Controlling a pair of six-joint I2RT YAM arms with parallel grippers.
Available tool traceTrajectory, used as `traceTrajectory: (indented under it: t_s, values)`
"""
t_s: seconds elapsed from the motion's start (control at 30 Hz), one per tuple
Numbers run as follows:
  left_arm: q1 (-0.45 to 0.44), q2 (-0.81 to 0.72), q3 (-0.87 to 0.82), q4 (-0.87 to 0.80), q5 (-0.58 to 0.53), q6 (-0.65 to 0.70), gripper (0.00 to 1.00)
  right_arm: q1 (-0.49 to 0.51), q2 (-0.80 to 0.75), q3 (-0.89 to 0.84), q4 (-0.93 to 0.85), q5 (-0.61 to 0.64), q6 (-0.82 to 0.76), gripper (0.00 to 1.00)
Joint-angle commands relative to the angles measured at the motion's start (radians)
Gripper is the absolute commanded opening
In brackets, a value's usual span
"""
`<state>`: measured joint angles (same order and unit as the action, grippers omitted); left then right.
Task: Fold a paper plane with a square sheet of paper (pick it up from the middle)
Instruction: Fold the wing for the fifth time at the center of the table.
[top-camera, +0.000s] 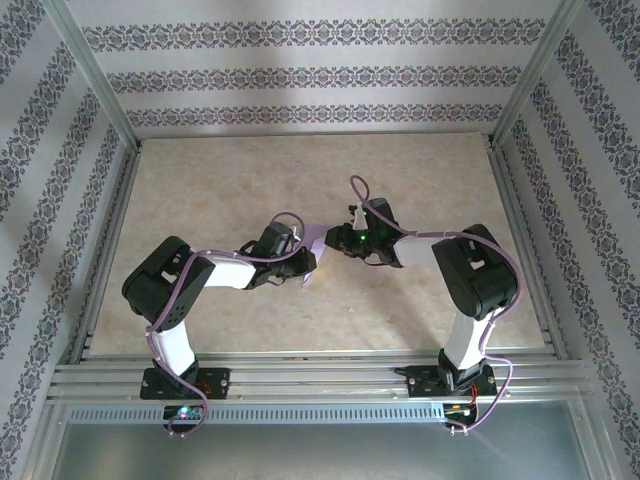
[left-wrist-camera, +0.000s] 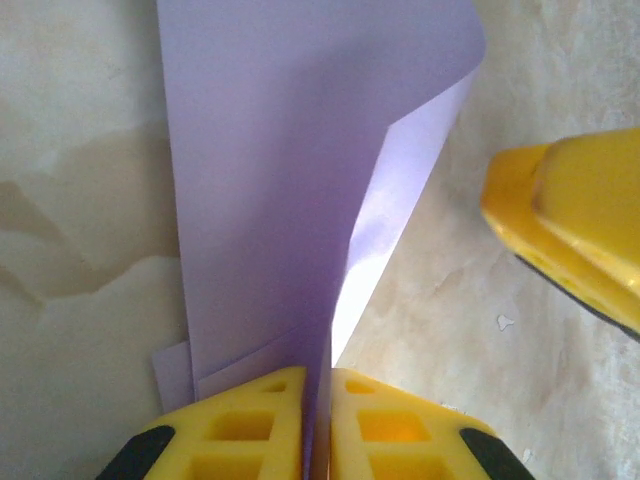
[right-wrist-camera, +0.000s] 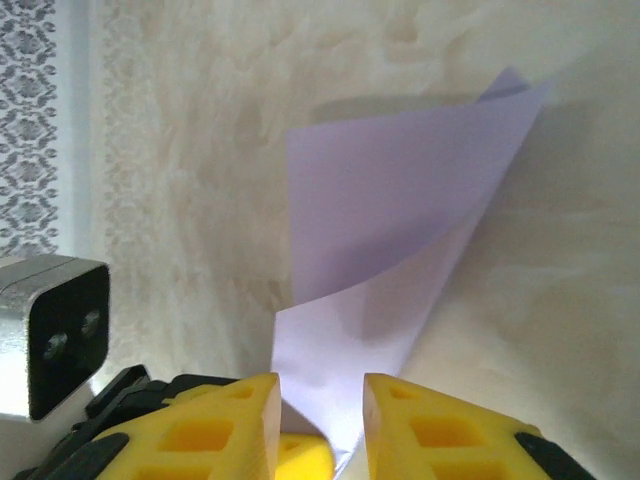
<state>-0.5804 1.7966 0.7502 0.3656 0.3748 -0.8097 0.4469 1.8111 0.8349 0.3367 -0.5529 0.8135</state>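
Square sheet of paper (left-wrist-camera: 270, 180): lavender, bent double in a loose fold, over centre of table (left-wrist-camera: 80, 250) betw. the two arms; fold's long axis runs straight out from left gripper (left-wrist-camera: 318, 425), whose fingers are pressed together on the doubled end. Right gripper (right-wrist-camera: 320, 400): jaws spread, sheet's near edge dipping into the gap w/o being pinched; it faces the sheet from the opposite side, just beside it. Judgement: left = holding arm, right = free arm, and next crease prob. needs right to close along the fold line, not across.
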Motion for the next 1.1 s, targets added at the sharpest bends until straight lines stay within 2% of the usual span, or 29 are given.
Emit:
traceTrajectory:
  t_s: [0.0,0.13,0.3,0.53,0.8,1.07]
  values:
    - [0.016,0.018,-0.020,-0.001,0.013,-0.022,0.14,0.015,-0.032,0.010,-0.115,0.110,-0.076,0.33]
    - [0.017,0.021,-0.025,0.004,0.015,-0.025,0.14,0.053,-0.030,0.065,-0.248,0.232,-0.121,0.42]
    - [0.020,0.024,-0.033,0.019,0.017,-0.030,0.14,0.073,-0.004,0.125,-0.327,0.296,-0.144,0.52]
    - [0.024,0.027,-0.040,0.029,0.019,-0.032,0.14,0.099,0.057,0.211,-0.429,0.334,-0.186,0.54]
    - [0.028,0.035,-0.046,0.043,0.024,-0.038,0.14,0.119,0.140,0.277,-0.502,0.320,-0.225,0.54]
    - [0.035,0.047,-0.050,0.047,0.035,-0.040,0.19,0.132,0.191,0.311,-0.544,0.325,-0.241,0.60]
